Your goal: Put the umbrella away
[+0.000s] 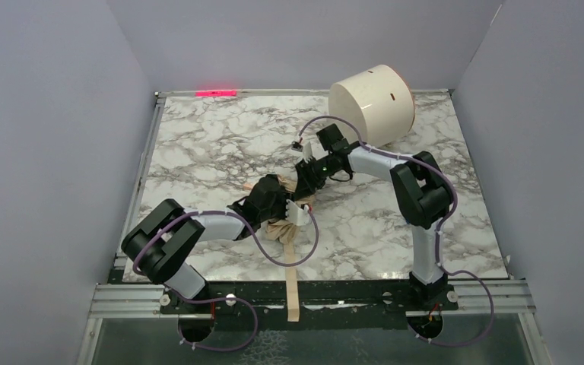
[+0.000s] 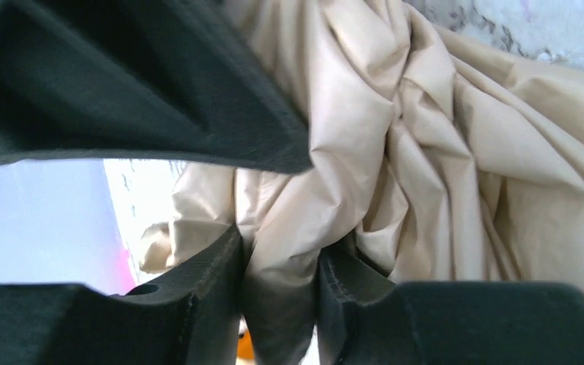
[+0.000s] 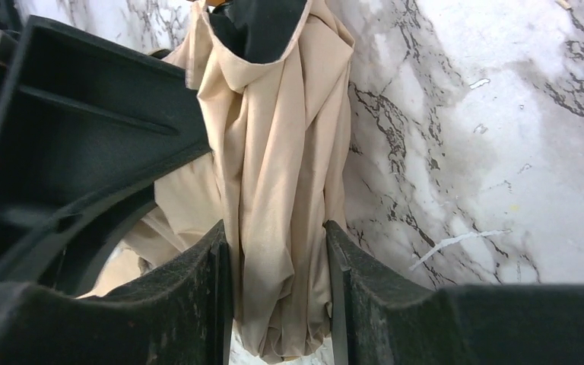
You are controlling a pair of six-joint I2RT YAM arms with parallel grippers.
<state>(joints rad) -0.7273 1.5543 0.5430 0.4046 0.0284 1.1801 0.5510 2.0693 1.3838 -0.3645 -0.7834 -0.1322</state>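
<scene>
Two hands face you: left hand (image 2: 281,262) and right hand (image 3: 277,251) each pinch folds of the beige umbrella (image 3: 274,137). Marble-patterned desk (image 1: 213,144) beneath; lilac-grey walls (image 1: 38,152) around.

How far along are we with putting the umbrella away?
Done: the umbrella is collapsed into a bunched bundle on the table. In hand: the left gripper pinches its fabric, and the right gripper has a fold between its fingers. Left: it isn't stowed; the strap trails loose over the near edge, and the white drum sits apart, far right.
</scene>
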